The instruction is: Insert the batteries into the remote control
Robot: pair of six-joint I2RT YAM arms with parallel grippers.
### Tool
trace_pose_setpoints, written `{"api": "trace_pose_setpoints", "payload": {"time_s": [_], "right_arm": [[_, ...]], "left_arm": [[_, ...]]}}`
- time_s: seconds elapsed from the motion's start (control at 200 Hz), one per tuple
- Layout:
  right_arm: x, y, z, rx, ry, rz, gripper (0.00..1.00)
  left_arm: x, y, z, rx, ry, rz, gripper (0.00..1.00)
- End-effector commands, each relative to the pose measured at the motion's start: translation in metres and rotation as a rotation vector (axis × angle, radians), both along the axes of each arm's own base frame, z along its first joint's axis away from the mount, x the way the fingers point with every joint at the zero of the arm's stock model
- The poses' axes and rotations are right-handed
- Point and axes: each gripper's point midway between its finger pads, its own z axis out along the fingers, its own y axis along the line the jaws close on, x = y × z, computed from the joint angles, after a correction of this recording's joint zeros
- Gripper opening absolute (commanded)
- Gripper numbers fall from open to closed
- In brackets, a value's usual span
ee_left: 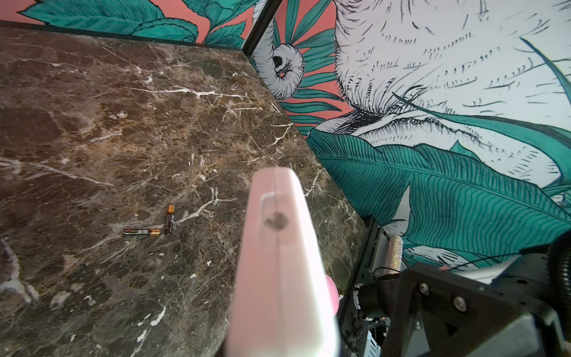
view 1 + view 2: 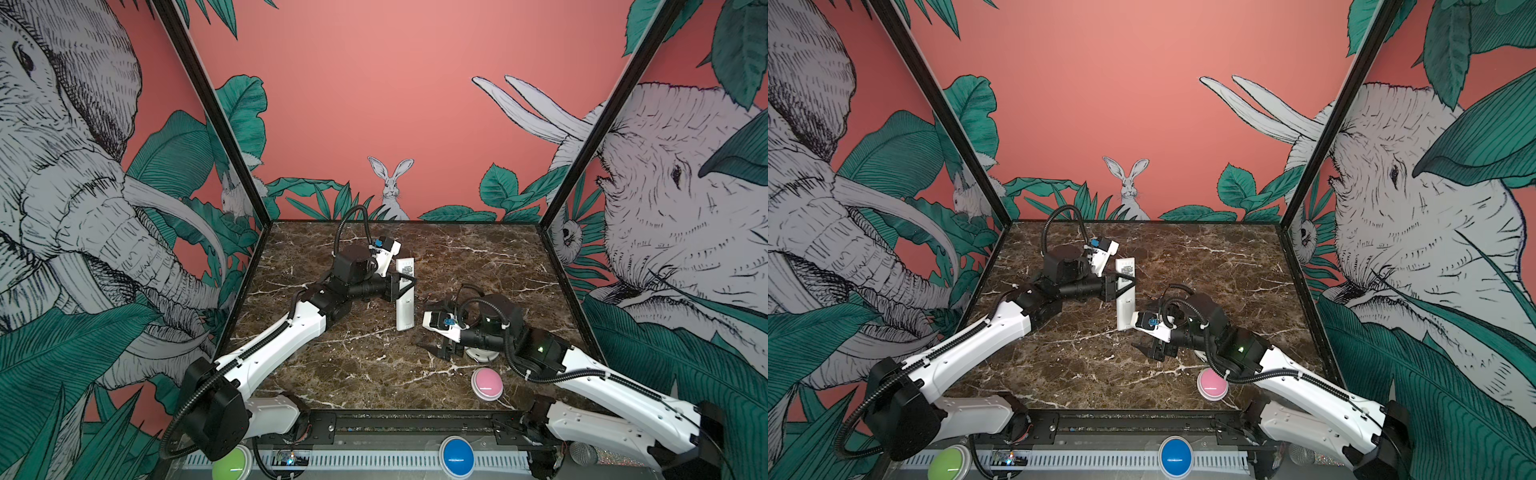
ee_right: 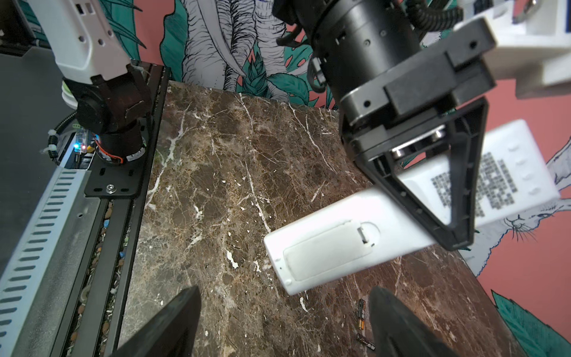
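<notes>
White remote control (image 3: 392, 210), cover (image 3: 327, 250) on, sticker (image 3: 494, 185) perhaps QR-coded

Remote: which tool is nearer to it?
Left. The left tool is shut on the remote near its middle; the right tool is open, apart from it, off its cover end.

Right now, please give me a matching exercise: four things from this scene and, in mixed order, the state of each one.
1. remote control
2. batteries
3. left gripper
4. right gripper

A. open, empty
B. lying on the marble table
C. battery cover closed
D. shut on the remote control

Pairs: 1-C, 2-B, 3-D, 4-A
</notes>
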Motion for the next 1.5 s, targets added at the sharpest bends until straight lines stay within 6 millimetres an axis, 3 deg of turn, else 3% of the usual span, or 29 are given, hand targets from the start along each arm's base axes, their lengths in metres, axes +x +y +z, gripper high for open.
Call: {"api": "trace_pose_setpoints", "payload": {"time_s": [0.0, 0.47, 1.27, 1.495], "right_arm": [[-0.008, 0.007, 0.013, -0.012, -0.064, 0.067, 0.86], [-0.009, 0.022, 0.013, -0.075, -0.120, 0.094, 0.86], [0.001, 0.033, 0.004, -0.130, -0.174, 0.061, 0.87], [0.004, 0.033, 0.010, -0.117, -0.202, 0.044, 0.87]], "left_arm": [[-0.016, 0.005, 0.016, -0.043, -0.005, -0.038, 0.00], [-0.040, 0.002, 0.020, -0.075, 0.026, -0.147, 0.00], [-0.045, 0.000, 0.027, -0.103, 0.036, -0.181, 0.00], [-0.044, 0.000, 0.029, -0.104, 0.032, -0.180, 0.00]]}}
